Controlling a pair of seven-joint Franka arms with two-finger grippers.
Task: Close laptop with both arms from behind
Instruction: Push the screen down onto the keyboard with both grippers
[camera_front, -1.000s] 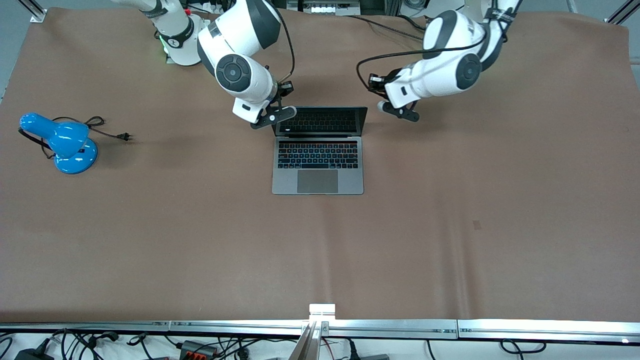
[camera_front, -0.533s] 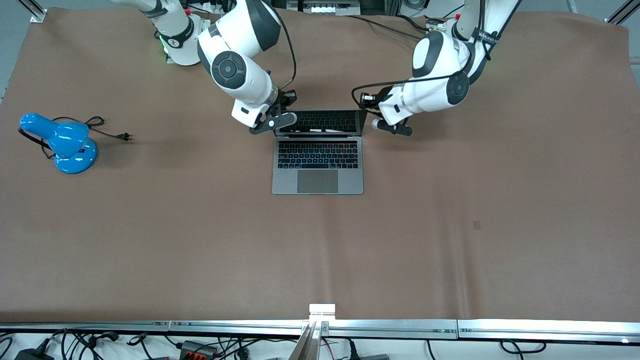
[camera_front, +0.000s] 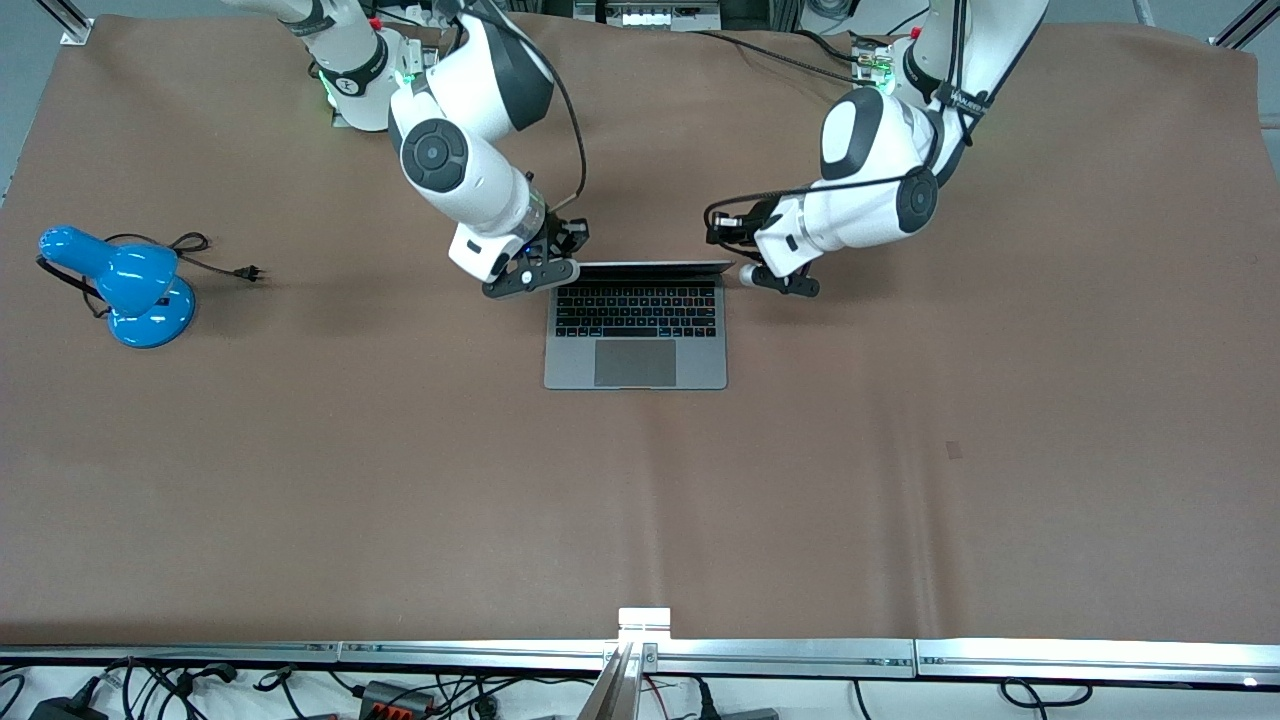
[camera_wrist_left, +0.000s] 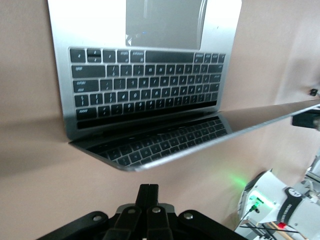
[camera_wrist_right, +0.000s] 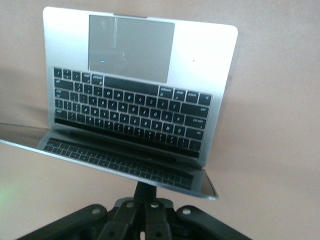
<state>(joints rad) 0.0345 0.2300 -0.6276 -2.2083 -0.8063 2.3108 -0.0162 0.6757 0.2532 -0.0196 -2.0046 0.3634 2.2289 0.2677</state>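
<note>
Laptop (camera_front: 636, 325): grey metal, sitting flat on the brown table (camera_front: 640, 500) about midway between my two arms' ends, base open toward the front camera.
Lid (camera_front: 640, 267): standing roughly upright behind the keyboard, so the front view shows only its thin top edge; my wrist views show the dark screen (camera_wrist_left: 170, 142) mirroring the keys.
Keyboard (camera_front: 636, 309): black, fully in sight, with the trackpad (camera_front: 635, 362) nearer the front camera than the keys.
Right gripper (camera_front: 532, 277): mine, at the lid's upper corner toward the right arm's end of the table, up against the lid's edge; its two fingers (camera_wrist_right: 145, 192) are pressed together with nothing between them, pointing at the lid's rim.
Left gripper (camera_front: 778, 280): mine too, at the lid's other upper corner, just beside the edge; whether it touches the lid I cannot tell. Its fingers (camera_wrist_left: 148, 192) are clenched tight on nothing, aimed at the lid.
Right arm (camera_front: 465, 150): white, reaching down from its base at the top of the front view.
Left arm (camera_front: 880, 170): white, bent in from its base, black cable looped at the wrist.
Lamp (camera_front: 120, 285): blue desk lamp with its black cord (camera_front: 210, 255), well apart from the laptop, toward the right arm's end of the table.
</note>
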